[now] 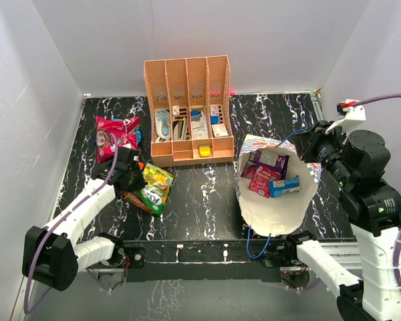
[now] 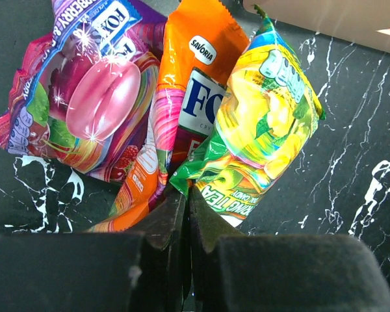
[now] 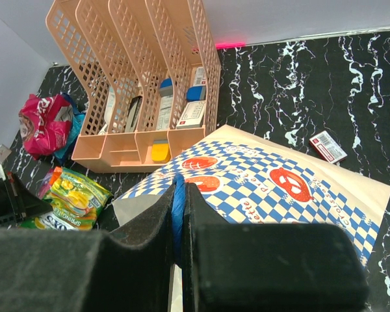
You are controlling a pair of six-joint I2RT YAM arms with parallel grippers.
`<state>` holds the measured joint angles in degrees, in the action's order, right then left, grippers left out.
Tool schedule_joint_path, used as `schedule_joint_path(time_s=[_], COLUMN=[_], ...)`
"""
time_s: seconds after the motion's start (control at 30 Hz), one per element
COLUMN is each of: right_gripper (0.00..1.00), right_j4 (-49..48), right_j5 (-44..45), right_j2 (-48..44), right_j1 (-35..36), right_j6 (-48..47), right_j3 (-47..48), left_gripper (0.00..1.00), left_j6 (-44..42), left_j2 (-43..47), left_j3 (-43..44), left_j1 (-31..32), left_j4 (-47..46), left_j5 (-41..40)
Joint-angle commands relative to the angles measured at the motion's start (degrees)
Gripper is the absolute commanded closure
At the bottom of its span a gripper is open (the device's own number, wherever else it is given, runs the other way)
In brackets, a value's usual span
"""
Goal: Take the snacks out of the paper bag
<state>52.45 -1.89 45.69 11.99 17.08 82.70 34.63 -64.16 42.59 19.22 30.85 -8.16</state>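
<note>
1. The left gripper [image 2: 186, 196] is low over the table [image 1: 207, 200]. Its jaws are pressed together with barely a slit between them. Whether they nip a packet edge cannot be told.
2. Three snacks lie out on the table just ahead of its tips. The green packet [image 2: 260, 123] is ahead and to the right, its lower edge at the fingertips.
3. The orange packet [image 2: 195, 84] is straight ahead, partly under the green one. The pink packet [image 2: 91, 97] is ahead to the left, touching the orange one.
4. A red packet [image 1: 117, 130] lies farther back from this gripper, toward the rear wall.
5. The right gripper [image 3: 180, 192] has its jaws clamped on the blue cord [image 3: 177, 218].
6. The bag [image 1: 281, 214] sits just left of the right gripper in the top view. Its mouth gapes open, and its patterned outside spreads right ahead of the fingers.
7. Inside the bag, down and left of the right gripper, lie a purple packet [image 1: 271, 159], a magenta packet [image 1: 260, 180] and a blue packet [image 1: 285, 186].
8. The organizer [image 1: 187, 110] stands beyond both grippers, between them, at the back.
</note>
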Motion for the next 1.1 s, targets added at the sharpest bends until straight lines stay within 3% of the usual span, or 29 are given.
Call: schedule_joint_path(time_s=[0.0, 0.27, 0.47, 0.6, 0.77, 0.83, 1.07], right_gripper=[0.92, 0.92, 0.92, 0.92, 0.92, 0.92, 0.92], right_j4=[-3.92, -3.95, -3.58, -3.49, -4.16, -4.28, -4.37], right_j5=[-0.89, -1.79, -2.39, -2.97, -3.67, -3.65, -3.79], right_j2=[-0.31, 0.12, 0.58, 0.42, -0.48, -0.74, -0.91], right_j1=[-0.07, -0.07, -0.05, -0.05, -0.05, -0.08, -0.04], right_j6=[0.63, 1.01, 0.87, 1.04, 1.95, 2.22, 2.84], right_j3=[0.55, 0.88, 1.5, 1.15, -0.38, -0.77, -0.23], left_gripper=[0.93, 0.55, 0.41, 0.32, 0.27, 0.27, 0.27], left_j6=[1.64, 0.52, 2.01, 0.86, 3.69, 4.36, -13.23], left_j2=[1.13, 4.38, 7.21, 9.61, 6.3, 5.36, 0.32], left_j3=[-1.51, 6.16, 12.01, 14.05, 14.04, 13.53, 17.07], left_j1=[-0.59, -0.59, -0.59, -0.59, 1.03, 5.6, 34.0], left_j4=[-0.51, 3.47, 3.77, -2.63, -17.55, -25.3, -32.61], left_j5=[-4.09, -4.55, 1.59, 10.96, 33.01, 37.19, 24.63])
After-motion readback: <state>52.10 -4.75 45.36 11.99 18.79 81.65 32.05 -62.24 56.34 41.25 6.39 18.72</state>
